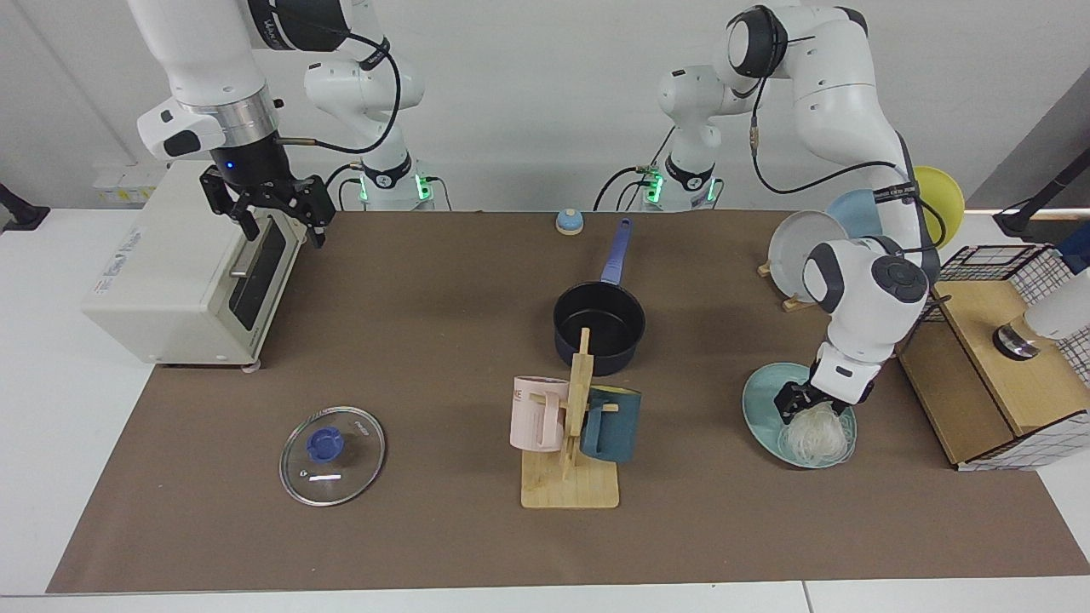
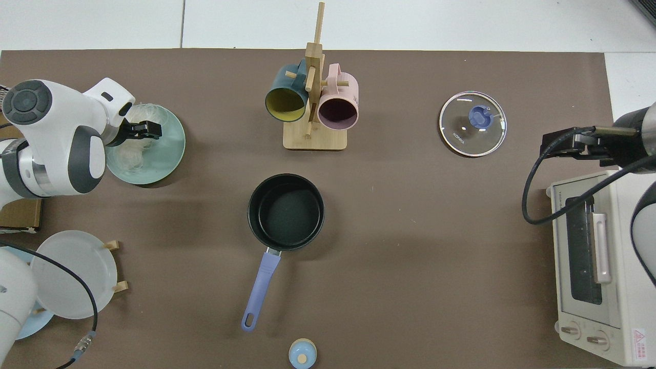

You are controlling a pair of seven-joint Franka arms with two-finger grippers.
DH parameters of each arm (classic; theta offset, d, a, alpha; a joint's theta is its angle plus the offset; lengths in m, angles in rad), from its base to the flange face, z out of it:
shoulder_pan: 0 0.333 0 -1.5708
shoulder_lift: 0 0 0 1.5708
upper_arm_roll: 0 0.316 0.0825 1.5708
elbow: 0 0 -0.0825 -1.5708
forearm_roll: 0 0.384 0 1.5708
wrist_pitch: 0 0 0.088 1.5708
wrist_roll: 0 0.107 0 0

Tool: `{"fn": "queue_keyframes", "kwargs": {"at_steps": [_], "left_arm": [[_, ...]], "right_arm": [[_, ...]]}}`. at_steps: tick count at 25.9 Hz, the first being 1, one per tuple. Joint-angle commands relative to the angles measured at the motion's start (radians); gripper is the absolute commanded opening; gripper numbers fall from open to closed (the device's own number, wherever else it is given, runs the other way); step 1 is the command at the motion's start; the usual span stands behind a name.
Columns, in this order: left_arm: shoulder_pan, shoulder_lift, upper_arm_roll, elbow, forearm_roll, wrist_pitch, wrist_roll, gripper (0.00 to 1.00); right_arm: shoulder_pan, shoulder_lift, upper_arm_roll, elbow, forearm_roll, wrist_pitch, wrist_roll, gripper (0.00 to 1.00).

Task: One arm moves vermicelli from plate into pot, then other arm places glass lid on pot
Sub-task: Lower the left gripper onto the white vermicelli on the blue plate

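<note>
Left gripper (image 1: 800,407) low, fingers still open; right gripper (image 1: 274,209) waits, open.

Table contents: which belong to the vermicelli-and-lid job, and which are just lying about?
Job: vermicelli, plate, pot, glass lid, left gripper at the plate, right gripper waiting over the toaster oven.

Lying about: toaster oven, mug rack, plate stand.

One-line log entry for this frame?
phase: reach | left gripper: down at vermicelli on plate | right gripper: waiting, open, by toaster oven | pot: empty | glass lid: on table
</note>
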Motion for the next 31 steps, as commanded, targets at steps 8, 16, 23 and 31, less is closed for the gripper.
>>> {"fn": "queue_keyframes", "kwargs": {"at_steps": [8,16,23,31], "left_arm": [[-0.002,0.0,0.002,-0.02,0.027,0.076,-0.042,1.0],[0.001,0.036,0.001,-0.022,0.027,0.117,-0.04,1.0],[0.012,0.062,0.001,-0.02,0.027,0.15,-0.03,0.64],[0.012,0.062,0.001,-0.022,0.025,0.145,-0.017,0.0]], "right_arm": [[-0.022,-0.008,0.007,-0.002,0.009,-0.004,-0.02,1.0],[-0.022,-0.008,0.008,-0.002,0.008,-0.007,-0.024,1.0],[-0.025,-0.012,0.008,-0.003,0.007,-0.017,-0.032,1.0],[-0.026,-0.003,0.008,0.015,-0.009,-0.028,-0.032,1.0]]}}
